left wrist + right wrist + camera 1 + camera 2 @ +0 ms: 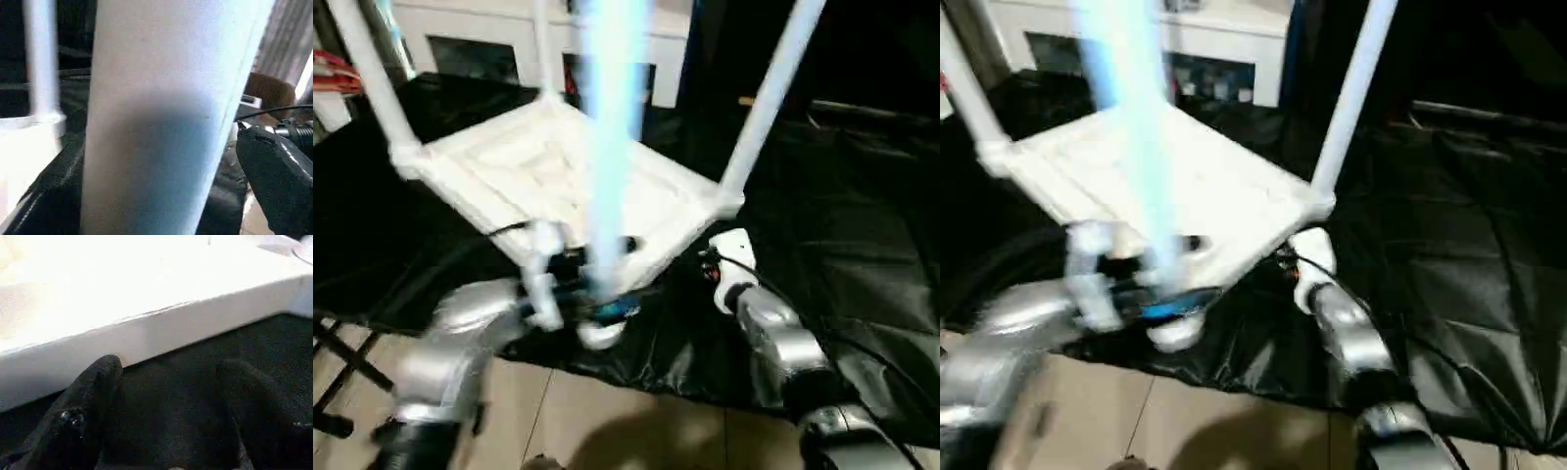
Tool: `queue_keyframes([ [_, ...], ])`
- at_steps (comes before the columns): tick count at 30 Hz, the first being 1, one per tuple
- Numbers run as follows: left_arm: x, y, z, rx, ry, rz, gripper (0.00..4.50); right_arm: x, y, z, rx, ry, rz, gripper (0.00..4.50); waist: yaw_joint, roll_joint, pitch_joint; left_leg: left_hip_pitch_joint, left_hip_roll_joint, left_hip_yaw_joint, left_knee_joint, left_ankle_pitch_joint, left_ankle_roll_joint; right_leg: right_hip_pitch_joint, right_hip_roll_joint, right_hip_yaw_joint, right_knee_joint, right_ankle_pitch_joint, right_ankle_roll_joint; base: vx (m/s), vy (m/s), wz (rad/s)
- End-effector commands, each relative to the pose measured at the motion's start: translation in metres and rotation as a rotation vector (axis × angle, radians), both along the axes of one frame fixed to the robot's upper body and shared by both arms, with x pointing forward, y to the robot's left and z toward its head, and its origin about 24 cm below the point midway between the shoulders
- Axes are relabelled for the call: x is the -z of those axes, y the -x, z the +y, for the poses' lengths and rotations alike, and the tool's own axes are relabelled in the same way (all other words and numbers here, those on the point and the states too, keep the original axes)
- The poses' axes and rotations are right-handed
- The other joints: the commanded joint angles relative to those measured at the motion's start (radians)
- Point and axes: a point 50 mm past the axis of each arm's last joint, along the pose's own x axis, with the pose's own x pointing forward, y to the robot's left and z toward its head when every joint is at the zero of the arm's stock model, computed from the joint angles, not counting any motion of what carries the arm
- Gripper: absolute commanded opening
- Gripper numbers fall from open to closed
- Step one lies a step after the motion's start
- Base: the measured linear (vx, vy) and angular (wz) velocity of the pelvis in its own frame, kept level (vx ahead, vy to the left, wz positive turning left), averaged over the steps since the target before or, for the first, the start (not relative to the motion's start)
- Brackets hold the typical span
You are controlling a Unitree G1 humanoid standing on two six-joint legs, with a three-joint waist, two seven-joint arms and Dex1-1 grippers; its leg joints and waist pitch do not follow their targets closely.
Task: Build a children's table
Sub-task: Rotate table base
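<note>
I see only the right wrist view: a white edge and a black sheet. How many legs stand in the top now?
Observer: Three stand upright in corners of the top: the left leg, the back leg and the right leg.
Operator: Where is the fourth leg?
Observer: The left gripper holds the fourth leg upright at the near corner. I cannot tell if it is seated.
Operator: Where is my gripper along the top?
Observer: The right gripper is beside the near-right edge, just below the right leg's corner.
</note>
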Motion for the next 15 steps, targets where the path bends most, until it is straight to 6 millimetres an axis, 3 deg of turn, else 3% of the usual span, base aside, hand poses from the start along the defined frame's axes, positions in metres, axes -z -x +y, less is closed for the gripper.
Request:
queue_keyframes([
  [1, 0.000, 0.002, -0.021, 0.072, -0.006, -0.021, 4.49, -0.003, -0.003, 0.009, -0.029, 0.004, -0.011, 3.66, 0.006, 0.008, -0.069, -0.011, 0.001, 0.008, -0.074, -0.170, -0.002, 0.066, -0.036, 0.037, -0.066, -0.178, -0.169, 0.000, 0.000, 0.00],
  [4, 0.001, -0.004, -0.041, 0.081, -0.018, -0.044, 4.49, -0.003, -0.005, 0.010, -0.031, 0.013, -0.010, 3.66, 0.006, 0.006, -0.074, -0.011, 0.000, 0.010, -0.069, -0.120, 0.013, 0.067, -0.034, 0.037, -0.059, -0.094, -0.187, 0.000, 0.000, 0.00],
  [6, 0.004, -0.015, -0.060, 0.064, -0.041, -0.077, 4.49, -0.001, -0.007, 0.006, -0.004, 0.021, -0.005, 3.66, 0.006, 0.007, -0.074, -0.012, -0.004, 0.011, -0.067, -0.109, 0.024, 0.068, -0.032, 0.037, -0.061, -0.079, -0.190, 0.000, 0.000, 0.00],
  [8, 0.004, -0.017, -0.065, 0.058, -0.043, -0.094, 4.49, 0.000, -0.007, 0.003, 0.008, 0.021, -0.002, 3.66, 0.006, 0.005, -0.075, -0.014, -0.002, 0.010, -0.067, -0.108, 0.024, 0.072, -0.036, 0.037, -0.059, -0.080, -0.193, 0.000, 0.000, 0.00],
  [10, 0.005, -0.023, -0.073, 0.028, -0.066, -0.122, 4.49, 0.002, -0.006, -0.002, 0.026, 0.026, 0.001, 3.66, 0.008, 0.015, -0.076, -0.012, -0.003, 0.009, -0.064, -0.107, 0.033, 0.071, -0.036, 0.037, -0.060, -0.063, -0.199, 0.000, 0.000, 0.00],
  [11, 0.006, -0.026, -0.077, 0.014, -0.076, -0.143, 4.49, 0.003, -0.006, -0.005, 0.038, 0.033, 0.002, 3.66, 0.006, 0.011, -0.077, -0.011, -0.002, 0.011, -0.063, -0.108, 0.034, 0.071, -0.035, 0.037, -0.061, -0.057, -0.201, 0.000, 0.000, 0.00],
  [13, 0.010, -0.035, -0.083, -0.049, -0.133, -0.168, 4.49, 0.005, -0.005, -0.013, 0.073, 0.047, 0.002, 3.66, 0.007, 0.023, -0.076, -0.008, -0.003, 0.010, -0.064, -0.131, 0.033, 0.069, -0.033, 0.035, -0.064, -0.066, -0.206, 0.000, 0.000, 0.00],
  [14, 0.011, -0.037, -0.083, -0.064, -0.138, -0.170, 4.49, 0.005, -0.004, -0.018, 0.091, 0.050, 0.001, 3.66, 0.007, 0.018, -0.075, -0.008, -0.002, 0.010, -0.064, -0.141, 0.033, 0.070, -0.032, 0.035, -0.066, -0.076, -0.203, 0.000, 0.000, 0.00],
  [15, 0.012, -0.039, -0.084, -0.072, -0.138, -0.171, 4.49, 0.005, -0.004, -0.021, 0.103, 0.052, -0.001, 3.66, 0.009, 0.022, -0.076, -0.010, -0.004, 0.009, -0.063, -0.146, 0.031, 0.074, -0.036, 0.035, -0.066, -0.092, -0.200, 0.000, 0.000, 0.00],
])
